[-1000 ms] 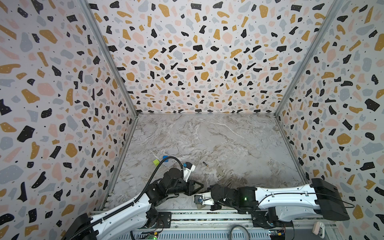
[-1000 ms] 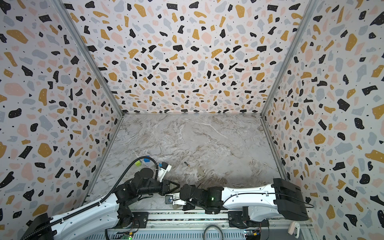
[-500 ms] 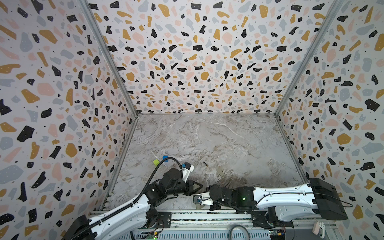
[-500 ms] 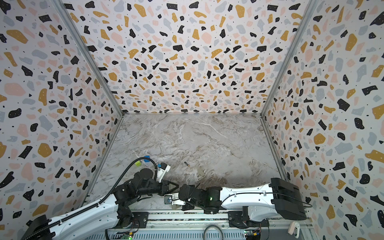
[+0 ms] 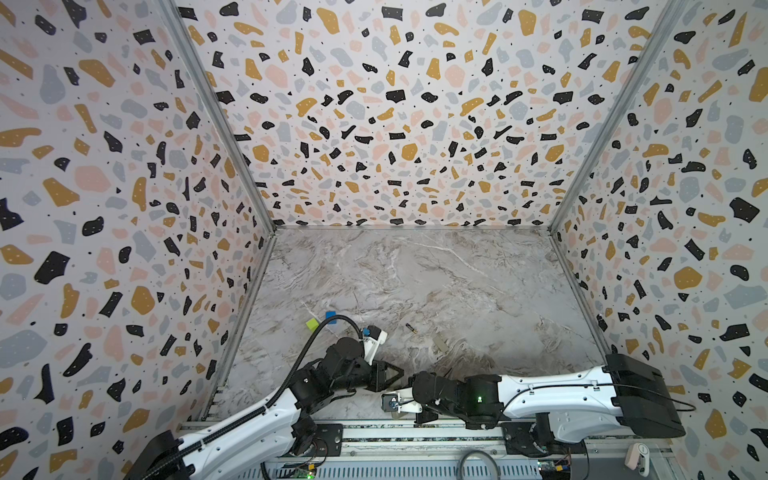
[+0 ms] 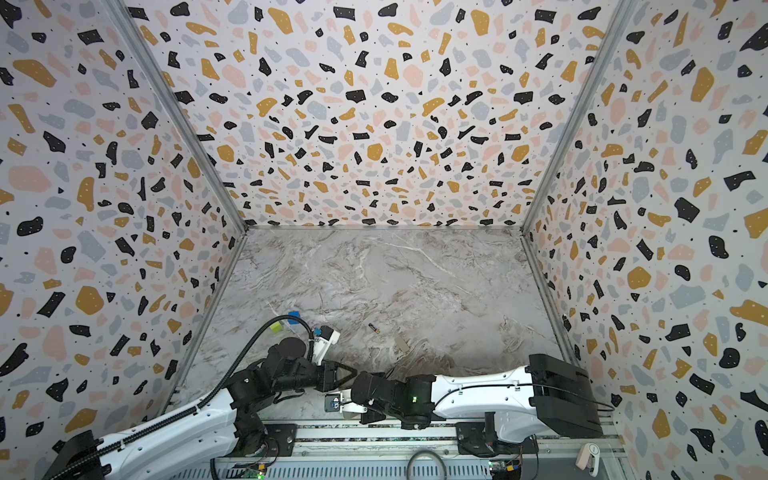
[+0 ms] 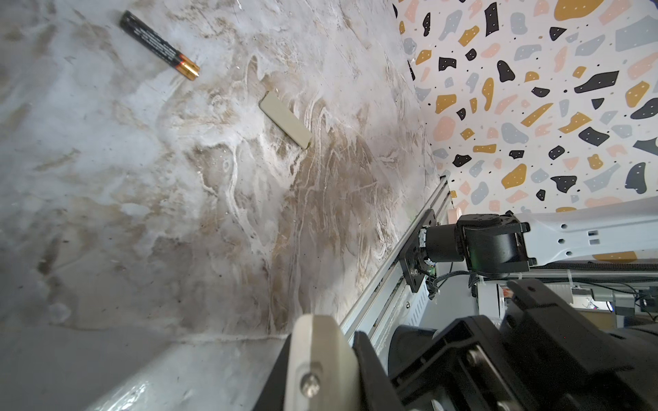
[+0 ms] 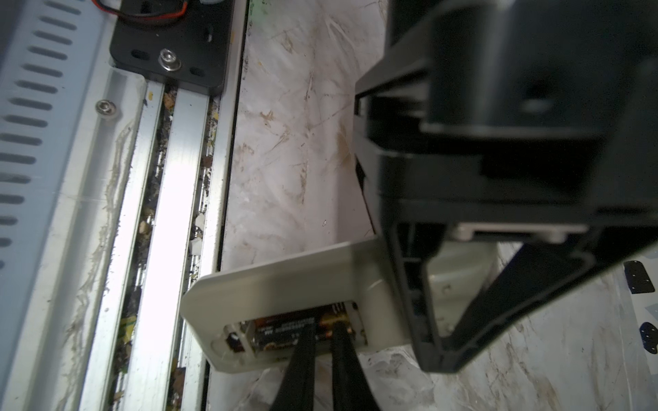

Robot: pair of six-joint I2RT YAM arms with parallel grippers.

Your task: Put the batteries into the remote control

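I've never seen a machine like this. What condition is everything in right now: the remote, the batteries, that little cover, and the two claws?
remote control: back uncovered, clamped by the left gripper.
loaded battery: lying inside the remote control.
spare battery: loose, flat on the table.
battery cover: off, lying on the table.
left gripper: shut on the remote control.
right gripper: shut, tips at the loaded battery.

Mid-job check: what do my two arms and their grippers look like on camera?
Both arms have white shell links with black joints. The left arm carries a black corrugated cable loop; the right arm has a thin black cable and a green light. The left gripper has black triangular open-frame fingers; the right gripper shows slim black fingers.
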